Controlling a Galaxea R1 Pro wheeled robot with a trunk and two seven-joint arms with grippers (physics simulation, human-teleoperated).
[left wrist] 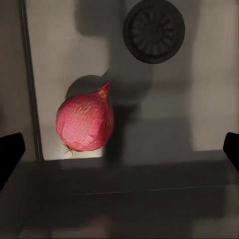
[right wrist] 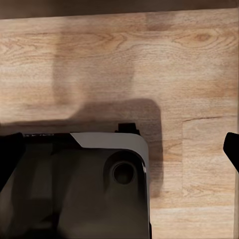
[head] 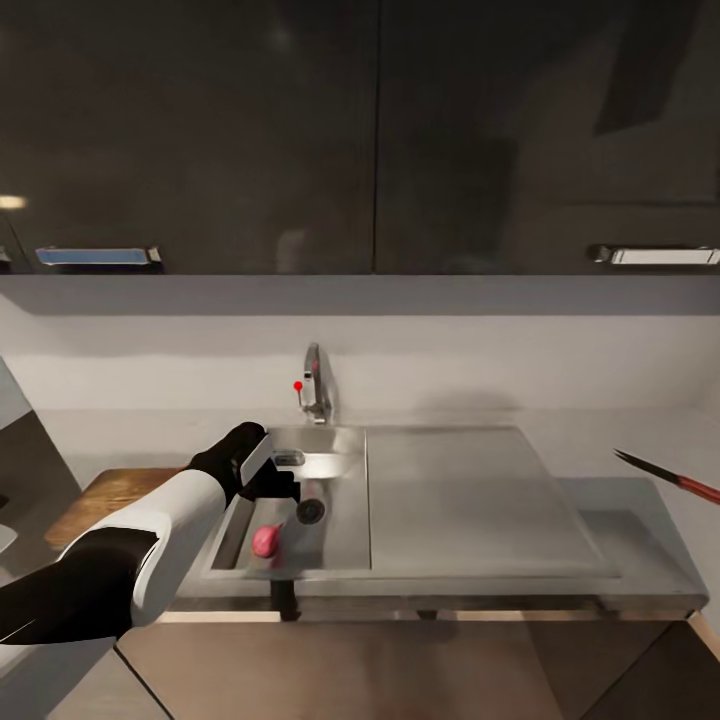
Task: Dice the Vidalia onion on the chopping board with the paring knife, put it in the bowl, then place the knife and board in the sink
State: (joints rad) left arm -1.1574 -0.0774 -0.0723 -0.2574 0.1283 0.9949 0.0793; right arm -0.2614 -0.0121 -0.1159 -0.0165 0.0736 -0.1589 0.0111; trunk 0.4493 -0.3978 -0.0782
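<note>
The task has barely begun: the onion (head: 266, 540) lies in the sink (head: 340, 520), lower centre-left of the head view, near the drain (head: 311, 512). The left gripper (left wrist: 119, 149) hangs above it, fingers spread wide and empty. In the left wrist view its stem tip points toward the drain. The right gripper's (right wrist: 119, 147) fingers look spread too.

grey countertop (head: 640, 545); inset sink (head: 340, 520), chopping board (head: 105, 497), knife (head: 665, 475)

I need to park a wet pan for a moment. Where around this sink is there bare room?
The flat drainboard right of the basin is bare. The basin itself is crowded: the onion lies near its front wall beside the drain, with the left gripper above.
</note>
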